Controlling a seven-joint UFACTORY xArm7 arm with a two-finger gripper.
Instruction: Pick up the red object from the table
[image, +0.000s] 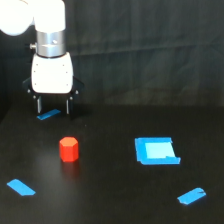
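The gripper (53, 105), dark fingers spread below a glossy white body, holds nothing. The red object (68, 149), a faceted matte stub, stands on the black table (110, 200) toward its left edge, apart from a blue square patch (156, 150).

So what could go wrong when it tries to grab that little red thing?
The gripper hangs open above and behind the red object, not over it, so it must line up well; coming down off-centre, a finger could knock the small block aside. The block is narrow next to the gripper body, so the fingers may close on an edge and let it slip. Coming down too far, the fingertips could hit the table.
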